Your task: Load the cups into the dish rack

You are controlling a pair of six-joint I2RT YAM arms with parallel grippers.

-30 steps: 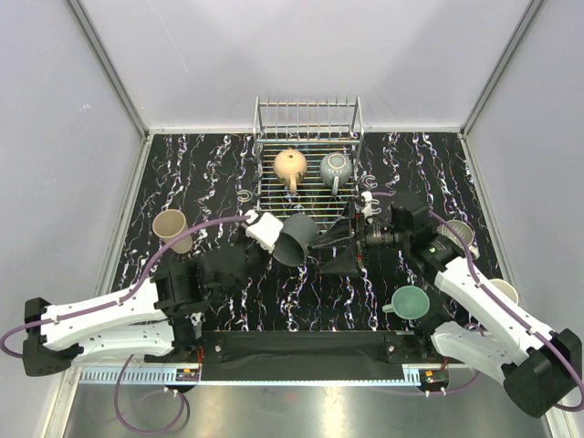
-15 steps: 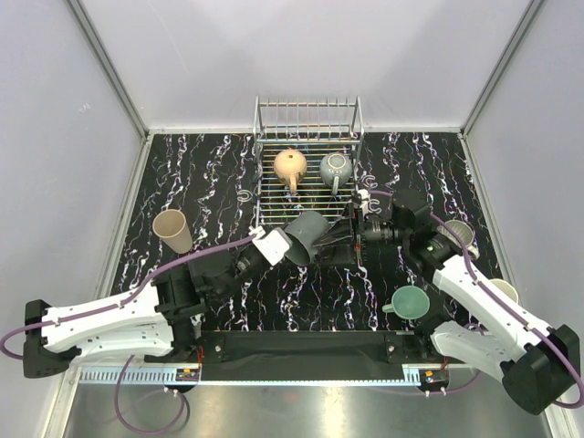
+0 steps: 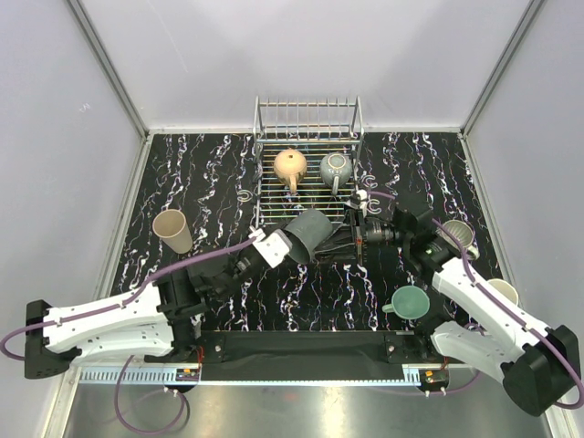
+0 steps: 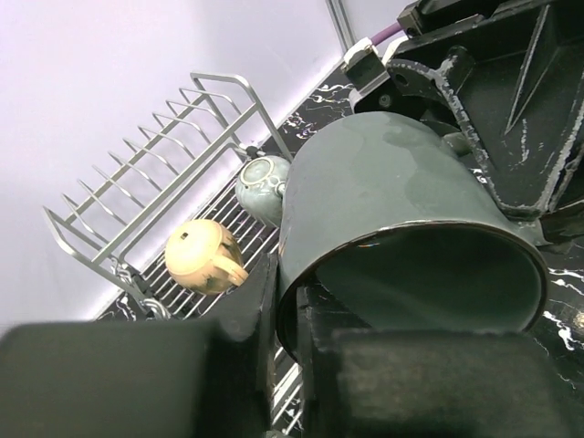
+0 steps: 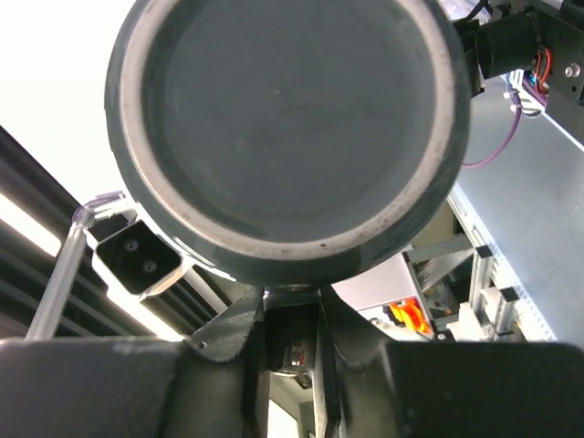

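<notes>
Nearest, in the lower right of the top view, a teal cup (image 3: pixel 410 301) is seen on the table, not yet loaded. A tan cup (image 3: pixel 172 230) stands at the left.

At centre, the dark grey cup (image 3: pixel 310 233) is held on its side, its rim pinched by the left gripper (image 3: pixel 283 248). Its base is met by the right gripper (image 3: pixel 351 235); those jaws are gripping it.

Just beyond, the dish rack (image 3: pixel 272 206) holds a tan mug (image 3: pixel 290 166) and a grey-green mug (image 3: pixel 336 168).

Risk noted: if the rim is released while the base is not firmly held, the cup could drop onto the rack's near edge. It could also be twisted free by opposing pulls.
</notes>
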